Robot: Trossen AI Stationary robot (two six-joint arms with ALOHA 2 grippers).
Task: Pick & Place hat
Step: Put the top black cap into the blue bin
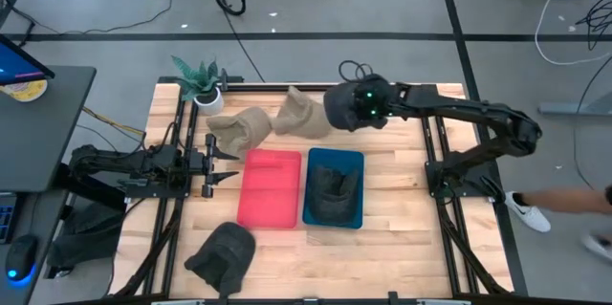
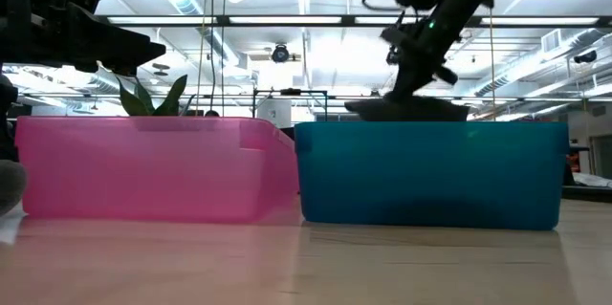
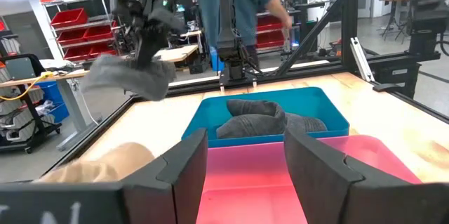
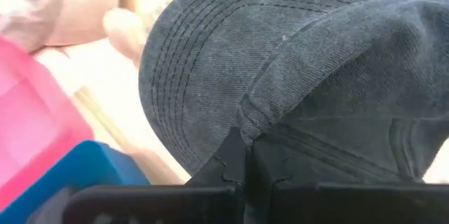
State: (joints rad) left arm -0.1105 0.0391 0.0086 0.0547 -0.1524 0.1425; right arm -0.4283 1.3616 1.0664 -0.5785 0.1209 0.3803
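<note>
My right gripper [image 1: 356,106] is shut on a dark grey hat [image 1: 339,109] above the table's far middle, just beyond the blue tray [image 1: 358,217]. The left wrist view shows this hat [image 3: 130,76] hanging in the air. Another dark hat [image 1: 333,190] lies inside the blue tray. The pink tray [image 1: 271,190] stands beside it on the left. My left gripper [image 1: 222,162] waits open at the table's left, level, pointing at the pink tray. My right gripper pinches the grey hat between its two fingers at the seam where the stitched brim meets the crown [image 4: 245,122]. The fingers slant downward from the table's right. The hat hangs below them, lifted clear of the table, its brim [image 4: 189,55] pointing away from the wrist.
Two tan hats [image 1: 239,128] [image 1: 301,114] lie on the far side of the table, left of the held hat. A further dark hat [image 1: 222,252] lies at the near left corner. A potted plant [image 1: 203,83] stands at the far left. A person [image 3: 238,13] stands off the table's right side.
</note>
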